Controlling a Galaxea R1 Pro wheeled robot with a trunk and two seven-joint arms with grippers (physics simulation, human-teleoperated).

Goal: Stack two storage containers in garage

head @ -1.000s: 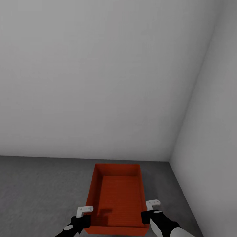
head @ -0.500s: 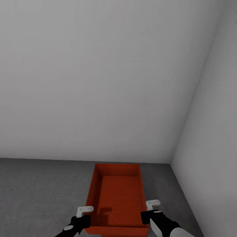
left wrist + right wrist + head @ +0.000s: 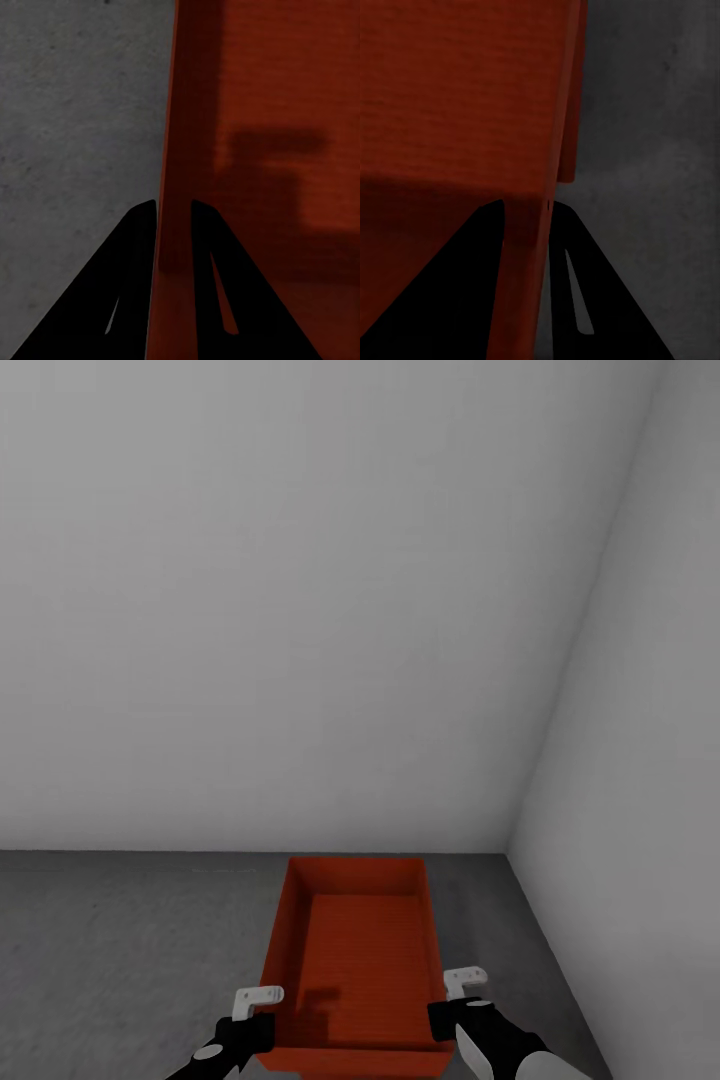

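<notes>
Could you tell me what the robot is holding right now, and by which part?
The red bin: each end effector, left and right, grips one long side wall.

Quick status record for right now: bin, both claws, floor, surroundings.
bin: red-orange, open-topped, nothing visible inside
left claw: straddling the bin's left wall
right claw: straddling the bin's right wall
floor: grey concrete
walls: white, corner to the right
second bin: red-orange, partly visible beneath the held bin
</notes>
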